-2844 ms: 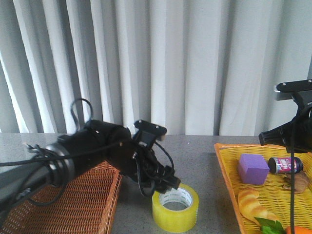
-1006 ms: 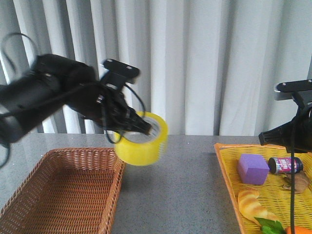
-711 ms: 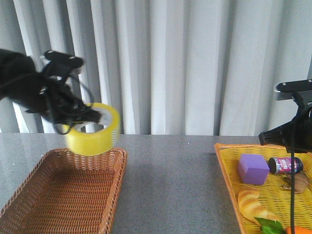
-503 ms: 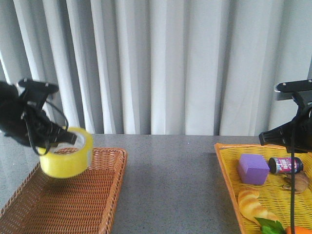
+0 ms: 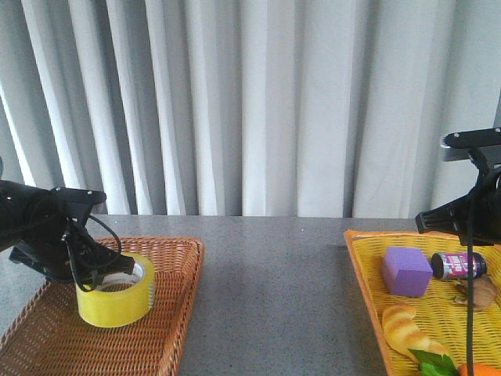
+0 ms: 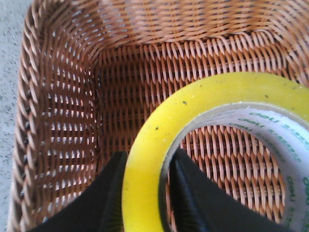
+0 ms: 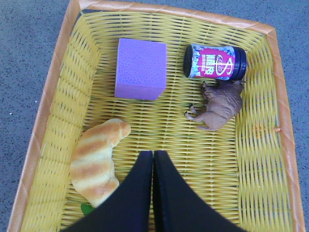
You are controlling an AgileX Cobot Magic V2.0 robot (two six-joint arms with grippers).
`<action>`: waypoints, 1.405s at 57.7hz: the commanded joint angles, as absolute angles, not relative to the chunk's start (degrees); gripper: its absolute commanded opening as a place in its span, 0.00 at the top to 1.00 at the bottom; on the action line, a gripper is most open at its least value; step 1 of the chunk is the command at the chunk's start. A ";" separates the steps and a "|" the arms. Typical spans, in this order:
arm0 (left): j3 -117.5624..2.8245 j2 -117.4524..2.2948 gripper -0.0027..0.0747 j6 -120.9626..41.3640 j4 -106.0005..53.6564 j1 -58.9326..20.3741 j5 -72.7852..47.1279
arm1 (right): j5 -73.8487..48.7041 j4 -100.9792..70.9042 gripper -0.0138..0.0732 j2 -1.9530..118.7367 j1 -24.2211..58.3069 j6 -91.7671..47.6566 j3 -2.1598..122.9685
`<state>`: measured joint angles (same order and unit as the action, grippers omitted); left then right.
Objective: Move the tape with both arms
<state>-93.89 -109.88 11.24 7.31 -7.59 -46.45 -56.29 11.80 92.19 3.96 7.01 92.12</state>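
The yellow tape roll (image 5: 114, 300) with a white printed core sits low inside the brown wicker basket (image 5: 156, 345) at the left. My left gripper (image 5: 100, 266) is shut on the roll's wall, one finger outside and one inside the core. In the left wrist view the roll (image 6: 159, 145) is pinched between my black fingers (image 6: 113, 193) above the basket floor (image 6: 130, 82). My right gripper (image 7: 153, 159) is shut and empty, hovering over the yellow basket (image 7: 53, 111). Its arm (image 5: 470, 211) stands at the right edge.
The yellow basket (image 5: 362, 282) at the right holds a purple cube (image 5: 405, 271), a small can (image 5: 458, 265), a brown animal figure (image 7: 217, 106) and a bread roll (image 5: 407, 329). Grey tabletop (image 5: 274, 298) lies between the baskets. A white curtain (image 5: 258, 102) hangs behind.
My left arm lifted the tape from the table's middle, swung it left over the brown basket and lowered it inside. The right arm has not moved.
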 commanded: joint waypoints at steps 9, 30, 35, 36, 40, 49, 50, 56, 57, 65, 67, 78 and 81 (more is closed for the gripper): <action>-95.43 -109.61 0.83 11.99 7.24 -7.49 -42.14 | -53.62 13.00 0.85 89.99 3.65 6.71 93.45; -95.48 -112.42 0.36 7.39 7.18 -7.55 -43.44 | -53.68 13.00 0.85 89.99 3.65 6.71 93.45; -95.56 -112.30 0.25 7.66 6.88 -7.59 -43.54 | -53.68 13.00 0.85 89.99 3.65 6.71 93.45; -95.56 -112.19 0.24 7.93 6.66 -7.59 -43.60 | -53.68 13.00 0.85 89.99 3.65 6.71 93.45; -95.56 -111.72 0.20 8.11 4.61 -7.59 -43.55 | -53.68 13.00 0.85 89.99 3.65 6.71 93.45; -95.61 -109.05 0.21 7.71 0.00 -7.59 -41.23 | -53.68 13.00 0.85 89.99 3.65 6.71 93.45; -95.61 -108.66 0.22 7.71 0.00 -7.59 -40.85 | -53.68 13.00 0.85 89.99 3.65 6.71 93.45; -95.61 -105.04 0.27 7.71 0.00 -7.59 -39.12 | -53.68 13.00 0.85 89.99 3.65 6.71 93.45; -95.61 -104.49 0.27 7.71 0.00 -7.59 -38.83 | -53.68 13.00 0.85 89.99 3.65 6.71 93.45; -95.61 -98.50 0.39 7.71 0.00 -7.59 -36.21 | -53.68 13.00 0.85 89.99 3.65 6.71 93.45; -95.61 -97.20 0.44 7.71 0.00 -7.59 -35.90 | -53.68 13.00 0.85 89.99 3.65 6.71 93.45; -95.61 -88.78 0.73 7.71 0.00 -7.59 -35.07 | -53.68 13.00 0.85 89.99 3.65 6.71 93.45; -95.61 -86.58 0.80 7.71 0.00 -7.59 -34.95 | -53.68 13.00 0.85 89.99 3.65 6.71 93.45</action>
<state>-93.89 -92.47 7.53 0.43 -7.59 -39.17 -56.29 11.80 92.19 3.96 7.01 92.12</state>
